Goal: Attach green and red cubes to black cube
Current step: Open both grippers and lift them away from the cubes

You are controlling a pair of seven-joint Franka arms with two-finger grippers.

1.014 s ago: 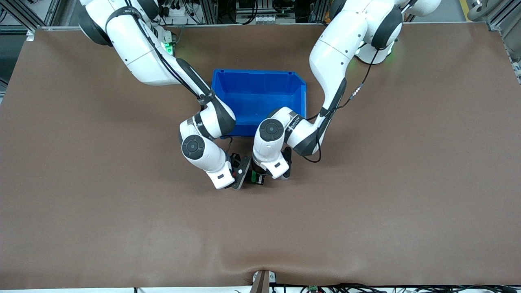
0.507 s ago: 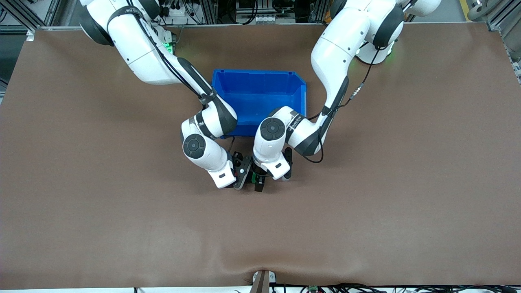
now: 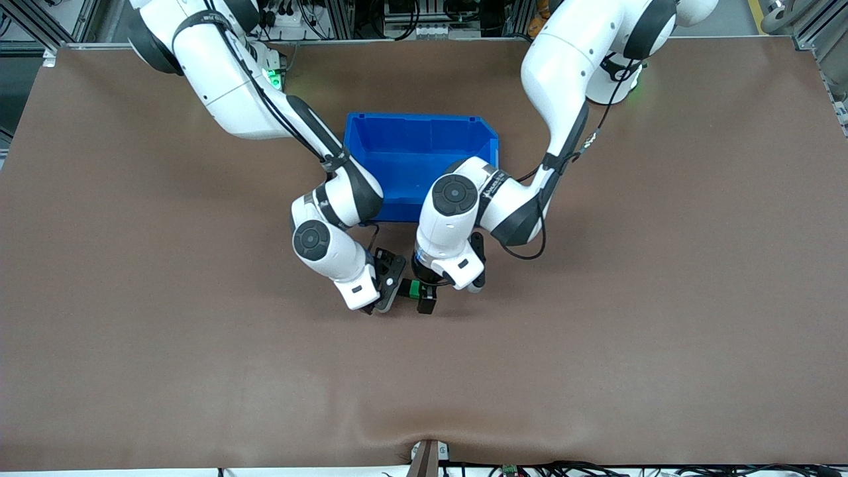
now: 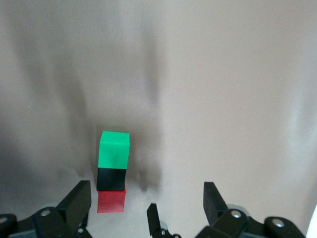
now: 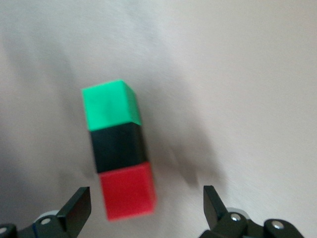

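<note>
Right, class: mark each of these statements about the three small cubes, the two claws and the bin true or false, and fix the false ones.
1. The black cube sits between the green cube and the red cube. True.
2. The left claw is shut on the green cube. False: it is open and holds nothing.
3. The cubes lie inside the blue bin. False: they lie on the table, nearer the front camera than the bin.
4. The right claw is open. True.

green cube | black cube | red cube joined in row | right tool open, holding nothing
</note>
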